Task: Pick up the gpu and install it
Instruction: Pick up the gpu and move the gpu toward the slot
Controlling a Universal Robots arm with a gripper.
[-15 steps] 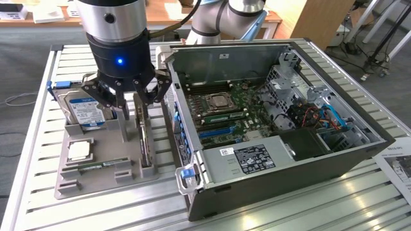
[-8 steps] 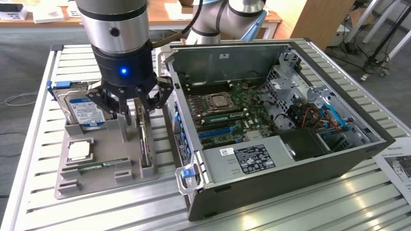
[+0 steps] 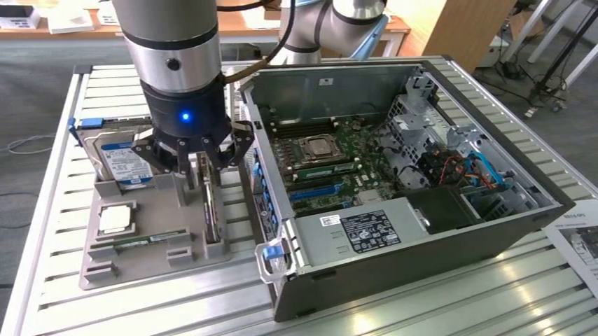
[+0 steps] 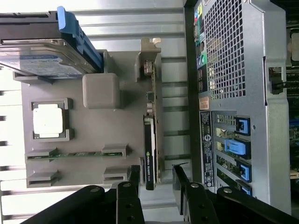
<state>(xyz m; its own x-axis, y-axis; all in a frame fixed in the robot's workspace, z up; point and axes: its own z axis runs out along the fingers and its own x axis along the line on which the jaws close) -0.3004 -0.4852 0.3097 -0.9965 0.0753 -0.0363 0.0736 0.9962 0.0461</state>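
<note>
Finds the gripper left of centre in the exterior view, jaws apart and straddling the gpu, a gap on each side. Finds that card standing on edge in the grey holder, between the hard drive and the open computer case, on the slatted surface.

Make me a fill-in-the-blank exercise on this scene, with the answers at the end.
1. The gripper hangs over the gpu with its jaws ___.
2. The gpu stands on its ___ in the grey holder.
3. The hard drive bears a white and ___ label.
4. The computer case sits on the exterior view's ___ of the holder.
Answers: open; edge; blue; right.
</note>
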